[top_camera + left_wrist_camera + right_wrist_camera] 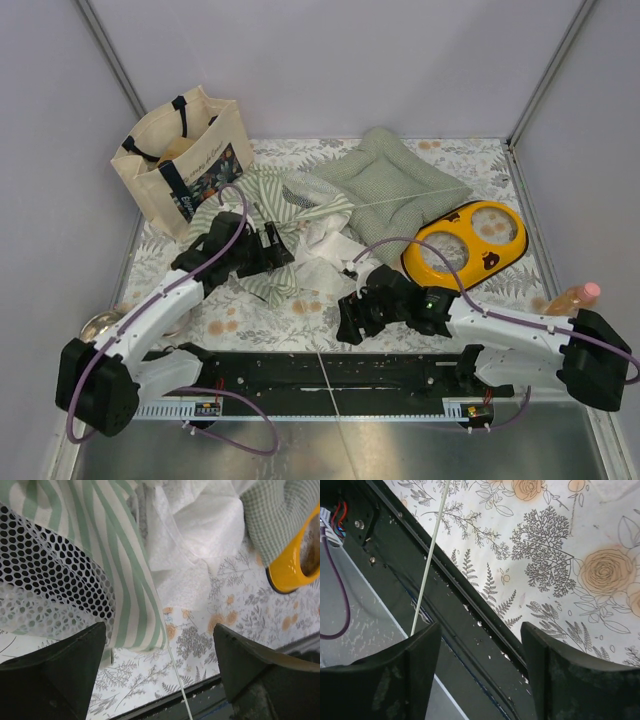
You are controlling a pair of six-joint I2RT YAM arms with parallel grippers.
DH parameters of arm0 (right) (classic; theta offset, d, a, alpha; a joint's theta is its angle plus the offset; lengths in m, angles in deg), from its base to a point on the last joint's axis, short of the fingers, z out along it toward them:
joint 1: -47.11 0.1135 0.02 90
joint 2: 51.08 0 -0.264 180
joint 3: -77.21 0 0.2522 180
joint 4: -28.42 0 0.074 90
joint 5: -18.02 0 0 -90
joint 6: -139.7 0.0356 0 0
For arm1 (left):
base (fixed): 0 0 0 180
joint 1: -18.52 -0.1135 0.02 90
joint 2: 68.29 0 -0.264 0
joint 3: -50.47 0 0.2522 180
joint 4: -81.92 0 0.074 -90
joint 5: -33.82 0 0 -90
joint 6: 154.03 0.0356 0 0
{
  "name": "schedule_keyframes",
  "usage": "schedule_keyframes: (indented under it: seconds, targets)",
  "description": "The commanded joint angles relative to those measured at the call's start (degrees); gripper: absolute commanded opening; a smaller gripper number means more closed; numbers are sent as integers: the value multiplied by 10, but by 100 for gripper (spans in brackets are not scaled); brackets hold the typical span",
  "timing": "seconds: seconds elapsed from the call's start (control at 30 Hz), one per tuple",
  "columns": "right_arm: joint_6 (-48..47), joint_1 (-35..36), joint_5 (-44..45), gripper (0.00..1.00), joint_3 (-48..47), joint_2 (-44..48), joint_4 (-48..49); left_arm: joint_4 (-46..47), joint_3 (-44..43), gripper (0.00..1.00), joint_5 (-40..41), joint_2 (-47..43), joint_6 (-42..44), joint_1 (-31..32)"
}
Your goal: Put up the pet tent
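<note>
The pet tent (262, 212) lies crumpled left of centre on the surface (470, 160). A tote bag (185, 160) stands behind it at upper left, and a cushion (385, 180) lies to its right at upper centre. A double bowl (465, 245) sits just in front of the cushion. A bottle (575, 297) lies at the right edge and a small bowl (100, 323) at the left edge. A thin pole (328, 385) runs down to bottom centre.

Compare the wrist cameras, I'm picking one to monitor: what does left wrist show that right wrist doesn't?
Only left wrist: the green-and-white striped fabric pet tent with its mesh panel, a green checked quilted cushion, a yellow plastic bowl. Only right wrist: a purple cable. Both: the black metal base rail, the floral-printed tablecloth and a thin white pole.
</note>
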Motion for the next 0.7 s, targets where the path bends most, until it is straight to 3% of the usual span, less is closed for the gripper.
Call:
schedule_keyframes:
  seconds: [0.0,0.2,0.67]
  targets:
    - [8,35,48,69,-6,-41,63,78,-17,87,112,58,-74,14]
    - [8,48,78,52,-7,-69,89,85,-82,57,169,152,-80,19]
    - [10,49,124,47,2,-60,73,70,-151,41,177,272,-65,27]
